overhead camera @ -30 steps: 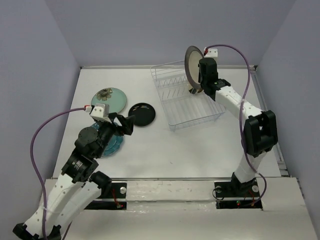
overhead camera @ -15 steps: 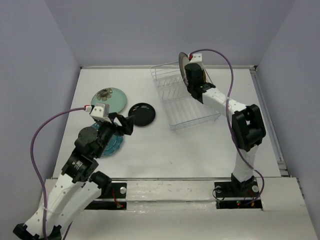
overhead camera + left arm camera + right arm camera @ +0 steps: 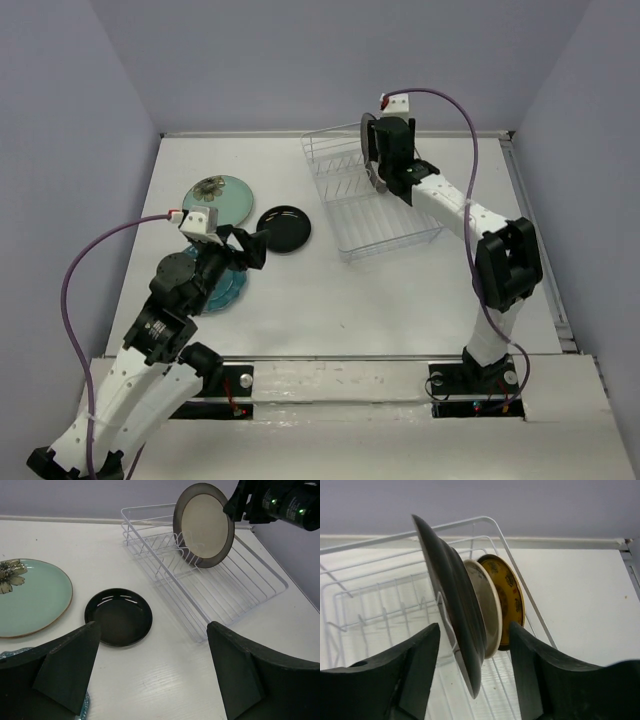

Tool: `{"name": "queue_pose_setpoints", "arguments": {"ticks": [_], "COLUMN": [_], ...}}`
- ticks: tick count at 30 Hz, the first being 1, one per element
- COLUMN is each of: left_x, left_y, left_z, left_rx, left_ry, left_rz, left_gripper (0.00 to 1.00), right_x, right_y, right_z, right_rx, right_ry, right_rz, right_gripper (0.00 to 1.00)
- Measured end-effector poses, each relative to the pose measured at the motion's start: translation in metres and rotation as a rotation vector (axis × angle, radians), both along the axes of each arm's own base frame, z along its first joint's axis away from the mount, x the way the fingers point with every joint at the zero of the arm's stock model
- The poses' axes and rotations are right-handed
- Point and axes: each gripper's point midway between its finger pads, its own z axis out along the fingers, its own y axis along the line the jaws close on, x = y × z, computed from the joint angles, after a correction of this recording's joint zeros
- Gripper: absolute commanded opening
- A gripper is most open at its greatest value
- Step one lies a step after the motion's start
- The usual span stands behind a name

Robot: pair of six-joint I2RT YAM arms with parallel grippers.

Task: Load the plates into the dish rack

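The white wire dish rack [image 3: 400,228] sits at the back right. A large grey-rimmed plate [image 3: 367,152] stands on edge in its prongs, with a cream plate [image 3: 489,609] and an amber patterned plate [image 3: 509,596] upright behind it. My right gripper [image 3: 380,170] is open and straddles the grey-rimmed plate [image 3: 451,592], with a gap on each side of it. The pale green floral plate [image 3: 218,198] and the small black plate [image 3: 284,229] lie flat on the left. My left gripper [image 3: 254,246] hangs open over the table beside the black plate [image 3: 118,617], holding nothing. A teal plate [image 3: 224,292] lies partly under the left arm.
The rack's [image 3: 240,587] front rows of prongs hold nothing. The table's raised back edge [image 3: 240,133] and right edge rail [image 3: 530,210] bound the surface. Bare white table lies between the black plate and the rack.
My right gripper carried the grey-rimmed plate left and down into the rack, then its jaws spread and let go. The left arm has not moved.
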Motion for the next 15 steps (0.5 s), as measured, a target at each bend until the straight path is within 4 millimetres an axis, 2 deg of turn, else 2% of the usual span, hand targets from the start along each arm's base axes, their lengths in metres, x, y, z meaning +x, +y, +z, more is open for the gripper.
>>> {"name": "queue_pose_setpoints", "arguments": {"ticks": [2,4,5,6,7,9,11,12,13,14,15], "left_x": [0.0,0.0,0.001,0.001,0.001,0.0,-0.003,-0.005,-0.009,-0.011,-0.014], "left_y": [0.001,0.002,0.003,0.005,0.008,0.014,0.026,0.032,0.039,0.043,0.05], "left_z": [0.0,0.0,0.001,0.002,0.004,0.008,0.016,0.018,0.023,0.027,0.032], "left_rx": [0.0,-0.001,-0.002,-0.003,-0.006,-0.015,-0.035,-0.042,-0.059,-0.069,-0.085], "left_ry": [0.0,-0.002,-0.004,-0.008,-0.014,-0.03,-0.063,-0.074,-0.099,-0.113,-0.135], "left_rz": [0.005,0.01,0.016,0.025,0.036,0.063,0.112,0.136,0.161,0.177,0.201], "left_gripper": [0.99,0.99,0.99,0.99,0.99,0.99,0.99,0.99,0.99,0.99,0.99], "right_x": [-0.007,-0.021,-0.032,-0.036,-0.047,-0.076,-0.107,-0.124,-0.138,-0.158,-0.173], "right_y": [0.007,0.024,0.037,0.042,0.057,0.101,0.155,0.184,0.206,0.237,0.257], "right_z": [0.02,0.049,0.066,0.073,0.086,0.103,0.101,0.093,0.083,0.06,0.044], "right_rx": [0.043,0.124,0.174,0.192,0.246,0.365,0.479,0.523,0.558,0.599,0.632], "right_ry": [-0.026,-0.066,-0.091,-0.101,-0.115,-0.13,-0.109,-0.078,-0.043,0.022,0.069], "right_rz": [0.04,0.126,0.188,0.207,0.268,0.43,0.585,0.661,0.713,0.782,0.819], "right_gripper": [0.76,0.82,0.83,0.84,0.84,0.84,0.81,0.79,0.77,0.76,0.76]}}
